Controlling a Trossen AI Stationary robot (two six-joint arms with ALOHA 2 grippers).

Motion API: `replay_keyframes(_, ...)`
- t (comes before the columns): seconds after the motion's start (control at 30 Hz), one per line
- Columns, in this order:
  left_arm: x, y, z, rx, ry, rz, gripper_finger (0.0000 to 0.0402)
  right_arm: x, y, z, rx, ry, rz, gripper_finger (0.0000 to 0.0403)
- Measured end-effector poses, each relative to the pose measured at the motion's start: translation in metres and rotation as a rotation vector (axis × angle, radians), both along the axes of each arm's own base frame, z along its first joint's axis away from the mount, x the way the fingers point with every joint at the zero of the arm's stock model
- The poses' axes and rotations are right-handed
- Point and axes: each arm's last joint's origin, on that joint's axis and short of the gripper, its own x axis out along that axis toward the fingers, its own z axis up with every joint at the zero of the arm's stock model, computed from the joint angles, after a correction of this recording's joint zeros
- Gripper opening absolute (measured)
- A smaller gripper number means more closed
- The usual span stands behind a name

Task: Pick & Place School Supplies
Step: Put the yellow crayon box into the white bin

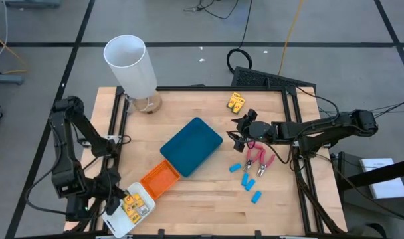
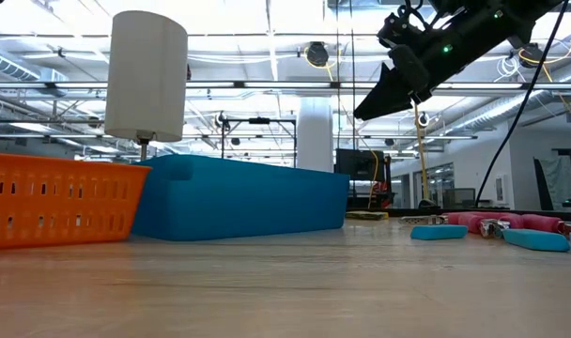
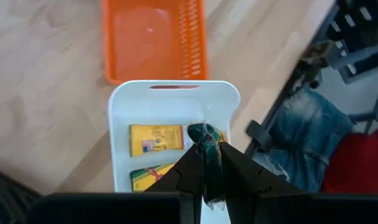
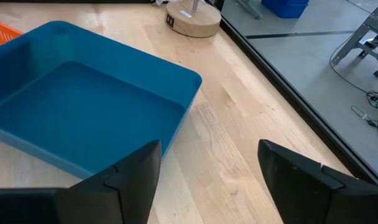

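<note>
No readable writing on the yellow boxes (image 3: 155,138) lying in the white tray (image 3: 124,112) at desk's 7 o'clock. Left gripper (image 3: 206,163) fingers pinching shut above it, gripping a thin green packet. Right gripper (image 1: 238,132) fingers spreading wide w/ nothing held, hovering at 3 o'clock by pliers (image 1: 260,158).

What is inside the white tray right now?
The white tray holds yellow boxes. The shut left pincer covers part of the tray, so anything under it stays hidden.
</note>
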Motion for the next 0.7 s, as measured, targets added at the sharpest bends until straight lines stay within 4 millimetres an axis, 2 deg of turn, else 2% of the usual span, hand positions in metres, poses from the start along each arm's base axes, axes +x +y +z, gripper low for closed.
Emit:
replay_keyframes(0.33, 0.001, 0.005, -0.004, 0.017, 0.061, 0.102, 0.0059, 0.0, 0.0, 0.0, 0.0, 0.001, 0.0, 0.0264)
replay_keyframes(0.43, 0.005, 0.003, -0.009, 0.026, 0.101, 0.118, 0.0092, 0.0, 0.0, 0.0, 0.0, 0.001, 0.001, 0.0264)
replay_keyframes(0.57, 0.011, -0.003, -0.016, 0.01, 0.201, 0.132, 0.0156, 0.0, 0.0, 0.0, 0.0, 0.001, 0.001, 0.0265)
replay_keyframes(0.7, 0.013, -0.006, -0.019, 0.006, 0.227, 0.119, 0.0214, 0.0, 0.0, 0.0, 0.002, 0.0, -0.001, 0.0265)
